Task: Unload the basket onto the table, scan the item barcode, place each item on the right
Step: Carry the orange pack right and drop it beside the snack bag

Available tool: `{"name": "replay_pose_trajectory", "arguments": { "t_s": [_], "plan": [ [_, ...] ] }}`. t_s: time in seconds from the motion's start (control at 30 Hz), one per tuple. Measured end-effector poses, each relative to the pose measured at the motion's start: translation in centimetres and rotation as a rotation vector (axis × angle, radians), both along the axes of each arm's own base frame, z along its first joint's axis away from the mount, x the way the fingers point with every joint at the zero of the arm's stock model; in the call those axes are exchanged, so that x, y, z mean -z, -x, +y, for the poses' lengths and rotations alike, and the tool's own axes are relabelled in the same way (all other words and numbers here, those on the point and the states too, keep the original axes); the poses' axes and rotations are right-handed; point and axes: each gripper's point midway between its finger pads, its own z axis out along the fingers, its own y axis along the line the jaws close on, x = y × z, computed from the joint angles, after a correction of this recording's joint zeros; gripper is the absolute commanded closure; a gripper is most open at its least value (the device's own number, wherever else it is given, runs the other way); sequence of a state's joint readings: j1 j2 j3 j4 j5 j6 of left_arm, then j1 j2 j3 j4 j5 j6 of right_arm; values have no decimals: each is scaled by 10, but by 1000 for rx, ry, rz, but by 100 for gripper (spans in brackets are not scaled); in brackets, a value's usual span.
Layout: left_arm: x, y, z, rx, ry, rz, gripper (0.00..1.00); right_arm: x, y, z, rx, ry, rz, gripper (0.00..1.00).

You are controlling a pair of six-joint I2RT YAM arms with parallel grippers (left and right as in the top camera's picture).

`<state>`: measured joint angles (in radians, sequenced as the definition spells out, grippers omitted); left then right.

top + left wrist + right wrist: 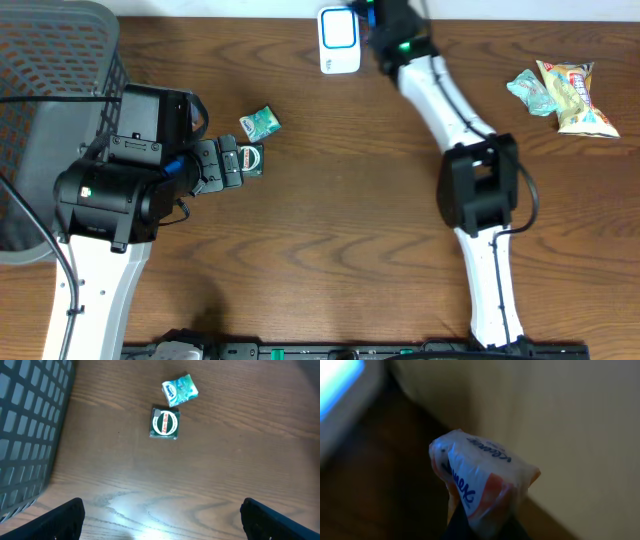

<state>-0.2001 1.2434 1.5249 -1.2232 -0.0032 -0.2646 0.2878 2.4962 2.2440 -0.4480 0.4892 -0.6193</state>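
My right gripper [482,522] is shut on a white tissue packet [480,477] with blue lettering and an orange patch, holding it by its lower end. The packet is lifted close to the white scanner [339,41], whose blue screen [337,380] glows at the upper left of the right wrist view. In the overhead view the right gripper [385,15] sits at the table's back edge beside the scanner, and the packet is hidden there. Over the left part of the table my left gripper [240,162] hangs wide open and holds nothing [162,520].
A small green box [165,423] and a teal packet [180,390] lie on the wood ahead of the left gripper. A grey mesh basket [50,90] stands at the far left. A yellow snack bag [575,95] and a teal wrapper [530,90] lie at the back right.
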Motion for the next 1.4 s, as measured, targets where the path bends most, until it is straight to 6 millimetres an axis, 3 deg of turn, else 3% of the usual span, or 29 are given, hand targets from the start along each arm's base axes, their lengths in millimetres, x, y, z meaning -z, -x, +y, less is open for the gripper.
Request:
{"name": "replay_pose_trajectory", "arguments": {
  "t_s": [0.17,0.3,0.4,0.67,0.83,0.87,0.93,1.13,1.2,1.4],
  "plan": [
    [0,0,0,0,0,0,2,28,26,-108,260,3,151,99],
    [0,0,0,0,0,0,2,40,51,-181,432,-6,223,99],
    [0,0,0,0,0,0,2,44,62,-205,489,-12,252,99],
    [0,0,0,0,0,0,3,50,77,-209,515,-2,314,99],
    [0,0,0,0,0,0,2,56,97,-230,576,9,376,98],
    [0,0,0,0,0,0,2,57,102,-234,588,2,393,92],
    [0,0,0,0,0,0,2,63,112,-242,602,-36,436,68],
    [0,0,0,0,0,0,2,80,127,-242,581,-217,525,16],
    [0,0,0,0,0,0,2,82,127,-238,567,-244,537,8],
    [0,0,0,0,0,0,2,83,124,-219,516,-323,551,1]
  ]
}}
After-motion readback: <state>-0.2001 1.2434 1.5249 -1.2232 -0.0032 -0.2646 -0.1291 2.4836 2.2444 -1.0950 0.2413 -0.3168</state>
